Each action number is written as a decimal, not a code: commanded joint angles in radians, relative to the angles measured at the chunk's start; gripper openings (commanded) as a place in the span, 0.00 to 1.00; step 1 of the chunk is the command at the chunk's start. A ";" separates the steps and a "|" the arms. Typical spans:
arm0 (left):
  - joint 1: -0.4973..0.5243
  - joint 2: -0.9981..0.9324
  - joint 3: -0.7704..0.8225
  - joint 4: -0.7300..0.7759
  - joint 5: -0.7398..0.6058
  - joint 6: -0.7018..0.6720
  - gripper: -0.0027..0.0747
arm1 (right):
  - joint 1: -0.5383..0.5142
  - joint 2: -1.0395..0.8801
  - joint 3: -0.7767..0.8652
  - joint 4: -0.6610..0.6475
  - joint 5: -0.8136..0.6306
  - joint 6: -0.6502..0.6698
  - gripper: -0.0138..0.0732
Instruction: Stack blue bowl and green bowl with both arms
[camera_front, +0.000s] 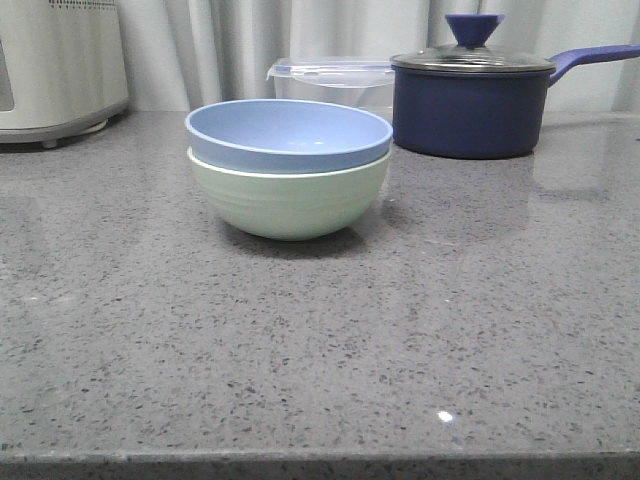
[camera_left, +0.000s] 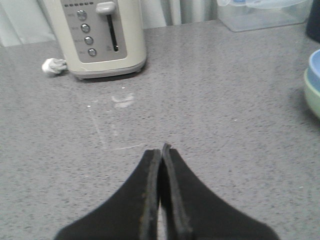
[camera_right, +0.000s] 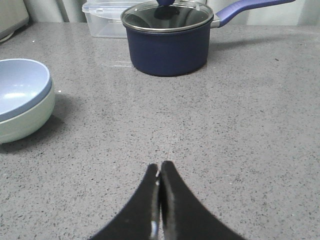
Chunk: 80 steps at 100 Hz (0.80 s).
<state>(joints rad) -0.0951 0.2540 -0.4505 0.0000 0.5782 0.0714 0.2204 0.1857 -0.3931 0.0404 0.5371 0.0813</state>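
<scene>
The pale blue bowl (camera_front: 290, 135) sits nested inside the mint-green bowl (camera_front: 290, 200) in the middle of the grey counter. Both bowls show at one edge of the right wrist view, blue bowl (camera_right: 20, 87) over green bowl (camera_right: 27, 117), and as slivers in the left wrist view, blue bowl (camera_left: 315, 67) above green bowl (camera_left: 312, 95). My left gripper (camera_left: 161, 150) is shut and empty, well apart from the stack. My right gripper (camera_right: 160, 166) is shut and empty too, over bare counter beside the stack. Neither arm shows in the front view.
A dark navy saucepan (camera_front: 470, 100) with a glass lid and long handle stands at the back right. A clear plastic container (camera_front: 330, 80) sits behind the bowls. A cream toaster (camera_front: 55, 65) stands at the back left, with a small white scrap (camera_left: 52, 66) beside it.
</scene>
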 joint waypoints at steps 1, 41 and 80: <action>-0.001 0.011 -0.025 0.027 -0.082 0.000 0.01 | -0.005 0.007 -0.027 -0.014 -0.076 0.002 0.07; 0.024 -0.056 0.121 0.013 -0.352 -0.027 0.01 | -0.005 0.007 -0.027 -0.014 -0.075 0.002 0.07; 0.086 -0.224 0.397 -0.053 -0.519 -0.027 0.01 | -0.005 0.007 -0.027 -0.014 -0.075 0.002 0.07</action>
<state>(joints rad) -0.0103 0.0408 -0.0702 -0.0208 0.1883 0.0560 0.2204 0.1857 -0.3931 0.0382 0.5371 0.0813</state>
